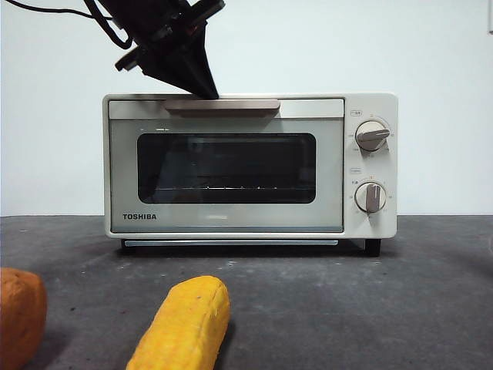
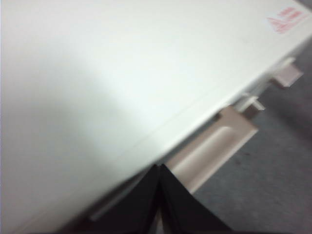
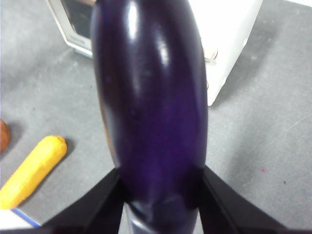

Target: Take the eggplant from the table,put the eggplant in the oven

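Oven door shut. You have the cream-white TOSHIBA toaster oven [image 1: 231, 166] centred in the front view on the dark grey matte table [image 1: 347, 308]; its wire rack shows faintly behind the dark glass.

Left gripper [image 1: 202, 86]: comes in from the upper left of the front view, tip at the beige bar handle [image 1: 222, 106] along the door's top edge. In the left wrist view its two black jaws are pressed together with nothing between them, meeting just above the handle's near end [image 2: 214, 146]. I judge it is set to hook or push the handle down, not to pinch it.

Right gripper [image 3: 161, 195]: out of the front view. Its jaws are clamped on the long glossy dark purple eggplant [image 3: 151, 102], one on each flank near the bottom of the right wrist frame, the fruit carried above the table with the oven's corner [image 3: 229, 44] at upper right.

Bystanders: yellow corn-shaped item [image 1: 185, 324] at bottom centre of the front view, orange lump [image 1: 19, 316] at bottom left.

Risks for you:
- Closed jaws may slide off the smooth handle, leaving the door shut.
- Pulling could drag the light oven forward.
- The glossy skin may slip in the right grip while waiting.
- The dropping door could come down near the corn-shaped item.
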### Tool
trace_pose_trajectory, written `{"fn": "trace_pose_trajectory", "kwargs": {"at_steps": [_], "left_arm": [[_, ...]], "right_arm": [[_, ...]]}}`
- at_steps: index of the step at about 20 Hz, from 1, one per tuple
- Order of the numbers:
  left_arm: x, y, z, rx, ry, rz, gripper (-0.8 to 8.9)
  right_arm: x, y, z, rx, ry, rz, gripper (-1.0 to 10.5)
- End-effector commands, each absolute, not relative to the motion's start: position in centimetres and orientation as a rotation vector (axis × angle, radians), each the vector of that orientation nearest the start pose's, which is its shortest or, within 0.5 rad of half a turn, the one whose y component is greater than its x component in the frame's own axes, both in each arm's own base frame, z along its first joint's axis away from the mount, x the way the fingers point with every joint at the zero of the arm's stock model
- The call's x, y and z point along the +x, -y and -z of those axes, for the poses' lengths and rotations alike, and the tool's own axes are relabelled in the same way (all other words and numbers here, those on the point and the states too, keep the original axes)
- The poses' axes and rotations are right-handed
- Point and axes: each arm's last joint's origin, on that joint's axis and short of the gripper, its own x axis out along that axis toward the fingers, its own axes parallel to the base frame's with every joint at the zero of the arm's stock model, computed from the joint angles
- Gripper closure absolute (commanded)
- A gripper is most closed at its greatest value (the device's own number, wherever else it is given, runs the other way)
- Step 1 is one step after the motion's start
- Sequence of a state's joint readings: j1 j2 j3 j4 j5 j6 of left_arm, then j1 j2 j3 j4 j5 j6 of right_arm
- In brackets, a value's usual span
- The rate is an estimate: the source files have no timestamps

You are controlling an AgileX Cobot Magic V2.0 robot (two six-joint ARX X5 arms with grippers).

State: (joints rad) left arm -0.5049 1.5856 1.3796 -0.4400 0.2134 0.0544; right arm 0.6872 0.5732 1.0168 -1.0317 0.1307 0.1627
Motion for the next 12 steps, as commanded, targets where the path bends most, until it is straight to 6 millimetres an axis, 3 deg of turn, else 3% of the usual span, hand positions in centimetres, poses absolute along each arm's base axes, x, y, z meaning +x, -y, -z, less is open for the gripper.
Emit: {"fn": "trace_pose_trajectory", "kwargs": {"at_steps": [1,7,12], "left_arm": [[31.0,18.1,-31.6,0.191,-0.629,0.719,8.06],[29.8,18.3,-30.6,0.195,-0.775,0.783,8.06],[26.8,19.6,-29.3,0.24,-1.011,0.839,8.06]], "right_arm": [[5.6,-4.2,-35.9,-0.047,-0.555,-0.499,9.4],[5.5,-4.1,-36.0,-0.027,-0.556,-0.498,9.4],[5.6,-4.2,-36.0,-0.003,-0.562,-0.492,9.4]]}}
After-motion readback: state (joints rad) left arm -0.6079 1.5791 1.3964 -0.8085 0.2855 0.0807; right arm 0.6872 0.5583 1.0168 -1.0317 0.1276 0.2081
